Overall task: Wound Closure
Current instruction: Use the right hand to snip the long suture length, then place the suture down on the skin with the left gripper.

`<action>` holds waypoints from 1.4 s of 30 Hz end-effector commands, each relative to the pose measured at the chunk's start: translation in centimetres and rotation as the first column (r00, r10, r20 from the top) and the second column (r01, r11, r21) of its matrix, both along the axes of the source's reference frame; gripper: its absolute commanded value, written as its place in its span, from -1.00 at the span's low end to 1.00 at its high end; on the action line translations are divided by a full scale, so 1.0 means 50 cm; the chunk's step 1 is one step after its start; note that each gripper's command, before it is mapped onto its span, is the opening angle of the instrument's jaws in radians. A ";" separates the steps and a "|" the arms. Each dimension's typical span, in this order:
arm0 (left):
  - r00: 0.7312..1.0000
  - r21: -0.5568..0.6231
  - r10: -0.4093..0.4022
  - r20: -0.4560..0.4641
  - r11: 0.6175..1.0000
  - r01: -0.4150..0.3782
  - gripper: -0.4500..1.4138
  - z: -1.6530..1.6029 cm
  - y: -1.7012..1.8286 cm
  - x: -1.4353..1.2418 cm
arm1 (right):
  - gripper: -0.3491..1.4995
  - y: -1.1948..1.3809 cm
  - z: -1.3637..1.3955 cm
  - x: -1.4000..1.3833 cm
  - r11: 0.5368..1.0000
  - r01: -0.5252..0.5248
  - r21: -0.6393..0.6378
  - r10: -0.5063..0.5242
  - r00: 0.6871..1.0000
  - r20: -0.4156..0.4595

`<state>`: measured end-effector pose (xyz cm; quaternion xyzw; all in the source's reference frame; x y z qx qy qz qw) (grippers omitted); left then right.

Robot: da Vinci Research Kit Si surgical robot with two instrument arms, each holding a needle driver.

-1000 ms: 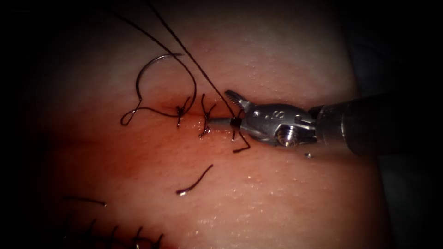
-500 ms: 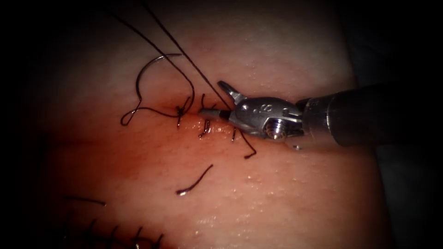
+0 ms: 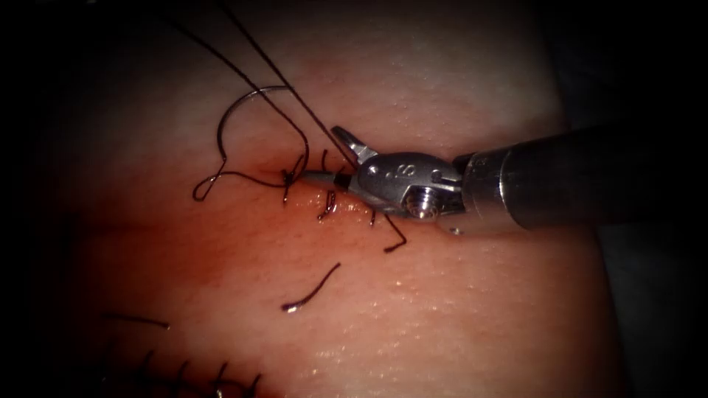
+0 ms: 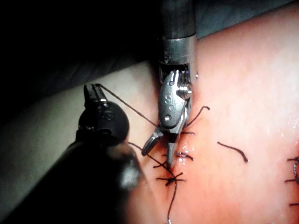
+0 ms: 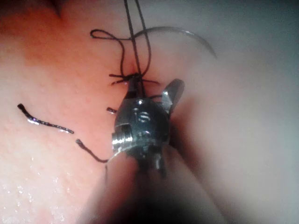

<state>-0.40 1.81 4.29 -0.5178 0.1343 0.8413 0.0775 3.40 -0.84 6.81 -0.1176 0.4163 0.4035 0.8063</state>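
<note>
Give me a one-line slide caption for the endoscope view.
Right tool, jaws open around taut thread at the knot; needle lies free on tissue.

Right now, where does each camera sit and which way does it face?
Endoscope: above and in front of the tissue, looking down on the stitches; shows the right hand, open by the thread, holding nothing.
Left wrist: on the left arm, looking along its shaft; shows the left hand shut on the thread, plus the right hand.
Right wrist: on the right arm, looking along its shaft at its own hand.
Shared: endoscope and right wrist both show the needle lying loose on the tissue, left of the stitches.
</note>
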 end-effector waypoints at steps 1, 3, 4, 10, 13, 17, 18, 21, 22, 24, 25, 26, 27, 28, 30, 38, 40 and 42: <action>1.000 -0.003 0.000 0.001 1.000 0.000 -1.00 0.0007 0.0005 -0.0011 | 0.66 -0.0003 0.0015 0.0012 1.000 0.001 -0.001 -0.001 1.000 -0.001; 1.000 -0.004 0.001 0.002 1.000 -0.001 -1.00 0.0005 0.0002 -0.0012 | 0.13 -0.0008 0.0016 0.0012 1.000 0.004 -0.001 -0.004 1.000 0.000; 1.000 -0.005 0.001 0.002 1.000 -0.001 -1.00 0.0004 0.0000 -0.0012 | -0.40 -0.0011 0.0015 0.0012 1.000 0.003 -0.004 -0.003 1.000 -0.002; 1.000 -0.011 0.002 0.001 1.000 -0.002 -1.00 0.0004 -0.0012 -0.0013 | -1.00 -0.0011 -0.0002 0.0006 0.998 -0.055 -0.021 0.054 0.998 -0.021; 1.000 -0.011 0.004 0.003 1.000 -0.004 -1.00 0.0007 -0.0012 -0.0010 | -1.00 -0.0006 -0.0011 0.0001 0.998 -0.055 -0.020 0.054 0.998 -0.028; 1.000 -0.009 0.008 0.008 1.000 -0.007 -1.00 0.0013 -0.0006 -0.0002 | -0.22 -0.0010 -0.0019 -0.0028 0.999 -0.031 -0.036 0.030 0.999 -0.027; 1.000 -0.007 0.008 0.010 1.000 -0.008 -1.00 0.0017 -0.0002 0.0000 | 0.24 -0.0013 -0.0021 -0.0039 0.999 -0.025 -0.036 0.024 0.999 -0.030; 1.000 -0.001 0.005 0.012 1.000 -0.005 -1.00 0.0032 0.0014 -0.0002 | 0.69 -0.0017 -0.0035 -0.0094 0.999 0.012 -0.045 -0.013 0.999 -0.031; 1.000 -0.001 0.005 0.012 1.000 -0.005 -1.00 0.0032 0.0014 -0.0002 | 0.69 -0.0017 -0.0035 -0.0094 0.999 0.012 -0.045 -0.013 0.999 -0.031; 1.000 -0.004 0.002 0.005 1.000 -0.002 -1.00 0.0056 0.0031 -0.0013 | 0.91 -0.0010 -0.0058 -0.0172 0.997 0.026 -0.071 -0.027 1.000 -0.008; 1.000 -0.004 0.002 0.005 1.000 -0.002 -1.00 0.0056 0.0031 -0.0013 | 0.91 -0.0010 -0.0058 -0.0172 0.997 0.026 -0.071 -0.027 1.000 -0.008; 1.000 -0.010 -0.004 -0.001 1.000 0.004 -1.00 0.0073 0.0037 -0.0032 | 0.98 0.0000 -0.0079 -0.0232 0.995 0.012 -0.098 -0.008 0.999 0.041; 1.000 -0.015 -0.008 -0.008 1.000 0.008 -1.00 0.0082 0.0040 -0.0044 | 0.98 0.0003 -0.0087 -0.0257 0.995 0.005 -0.101 -0.001 0.999 0.041; 1.000 -0.015 -0.008 -0.008 1.000 0.008 -1.00 0.0082 0.0040 -0.0044 | 0.98 0.0003 -0.0087 -0.0257 0.995 0.005 -0.101 -0.001 0.999 0.041; 1.000 -0.031 -0.017 -0.008 0.999 0.017 -1.00 0.0113 0.0048 -0.0089 | 0.98 0.0011 -0.0117 -0.0331 0.994 -0.011 -0.111 0.019 0.997 0.073; 0.999 -0.028 0.025 0.038 0.999 -0.024 -1.00 0.0255 0.0096 -0.0232 | 0.98 -0.0004 -0.0180 -0.0448 0.989 -0.035 -0.144 0.058 0.986 0.156; 0.998 -0.032 0.038 0.047 0.999 -0.037 -1.00 0.0291 0.0112 -0.0263 | 0.98 -0.0009 -0.0184 -0.0462 0.987 -0.022 -0.159 0.053 0.980 0.190; 0.997 0.000 0.049 0.058 0.999 -0.050 -1.00 0.0349 0.0132 -0.0306 | 0.98 -0.0011 -0.0187 -0.0484 0.985 -0.008 -0.173 0.048 0.973 0.226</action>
